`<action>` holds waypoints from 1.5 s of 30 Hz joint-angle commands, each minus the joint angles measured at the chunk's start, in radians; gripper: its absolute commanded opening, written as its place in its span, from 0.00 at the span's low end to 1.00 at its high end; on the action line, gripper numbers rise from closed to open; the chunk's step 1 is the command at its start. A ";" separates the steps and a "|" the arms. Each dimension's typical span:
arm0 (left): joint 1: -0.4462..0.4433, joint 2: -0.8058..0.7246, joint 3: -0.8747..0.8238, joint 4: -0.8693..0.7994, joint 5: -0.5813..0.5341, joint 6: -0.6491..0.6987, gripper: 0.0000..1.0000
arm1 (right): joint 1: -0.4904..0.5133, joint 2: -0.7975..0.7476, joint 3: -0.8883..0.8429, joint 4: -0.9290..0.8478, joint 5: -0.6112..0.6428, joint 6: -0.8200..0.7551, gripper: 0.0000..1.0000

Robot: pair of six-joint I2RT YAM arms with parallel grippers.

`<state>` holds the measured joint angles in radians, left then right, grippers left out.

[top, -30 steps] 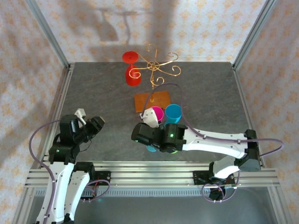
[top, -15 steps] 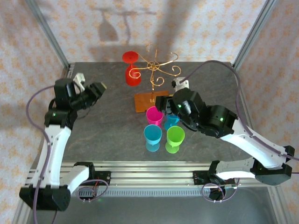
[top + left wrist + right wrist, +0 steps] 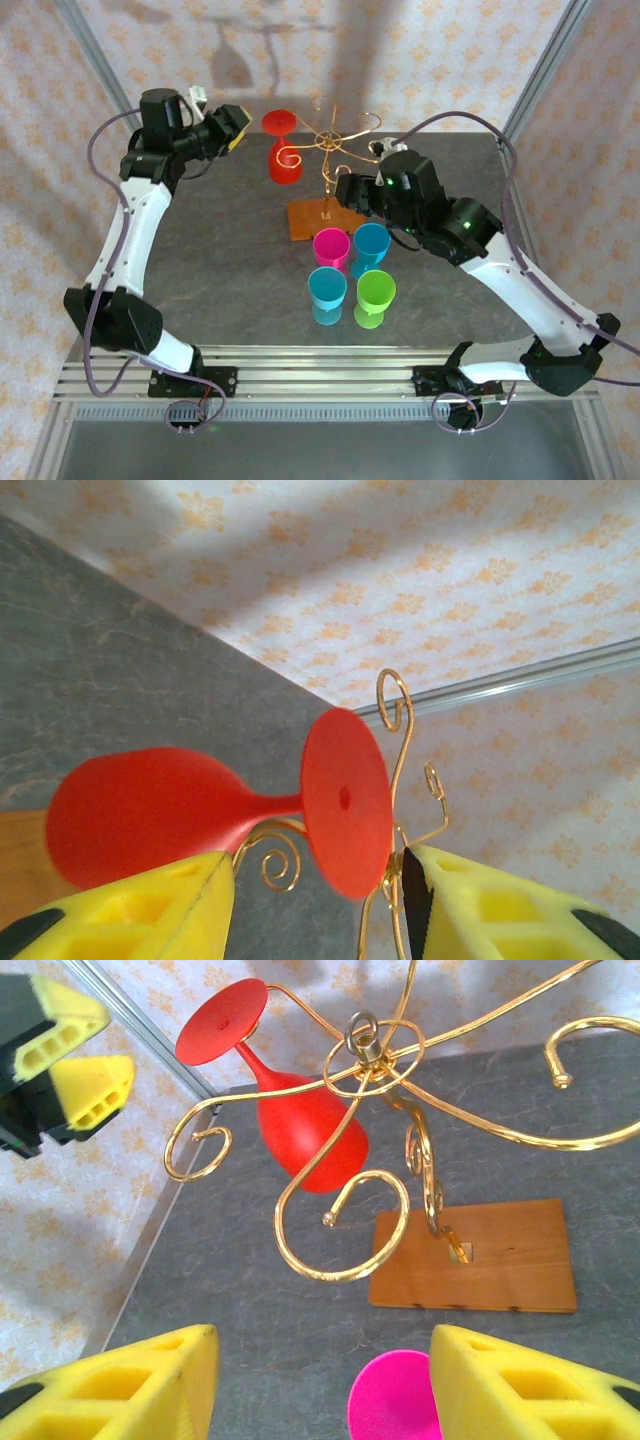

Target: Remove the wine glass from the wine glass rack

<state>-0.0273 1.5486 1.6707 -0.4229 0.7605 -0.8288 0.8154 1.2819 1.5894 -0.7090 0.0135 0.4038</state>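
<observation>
1. Straight ahead of the left tool hangs the red wine glass, upside down on the gold wire rack. Its round foot faces the tool, and its bowl lies toward the tool's left finger.
2. This tool's jaws stand apart and grip nothing. Its yellow fingers are cut off at the bottom edge of the wrist view and cover part of the bowl.
3. From the wrist alone I cannot tell whether the foot's rim touches the right-hand finger. From above, the left tool sits just beside the foot of the wine glass with a gap between them.
4. Ahead of and above the right tool the rack spreads its curled arms from a small ring. The wine glass hangs on the far-left arm, with its stem slotted through the wire.
5. The right tool is also open and empty, with only the inner tips of its fingers showing.
6. Just ahead of and below it lies the rack's wooden base on the grey worktop. The rack's stem is hard to follow behind the nearest scroll.
7. Close under this tool a pink cup is cut off by the frame.
8. From above, the right tool overlaps a corner of the wooden base. Behind it, toward the arm's base, stand the pink cup, a blue cup, a light-blue cup and a green cup.
</observation>
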 commanded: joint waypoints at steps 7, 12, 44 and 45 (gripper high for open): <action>-0.039 0.087 0.098 -0.010 -0.004 0.000 0.46 | -0.043 0.026 0.049 0.034 -0.097 -0.018 0.57; -0.040 0.096 0.076 0.025 -0.004 -0.021 0.46 | -0.046 0.025 0.052 0.039 -0.109 -0.016 0.57; -0.077 0.147 0.112 0.081 0.000 -0.048 0.09 | -0.047 -0.013 0.027 0.049 -0.080 -0.019 0.56; -0.077 0.147 0.112 0.082 -0.001 -0.048 0.08 | -0.047 -0.013 0.027 0.049 -0.081 -0.020 0.56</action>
<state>-0.0986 1.6970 1.7611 -0.3740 0.7528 -0.8814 0.7750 1.2903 1.6047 -0.6868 -0.0826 0.3950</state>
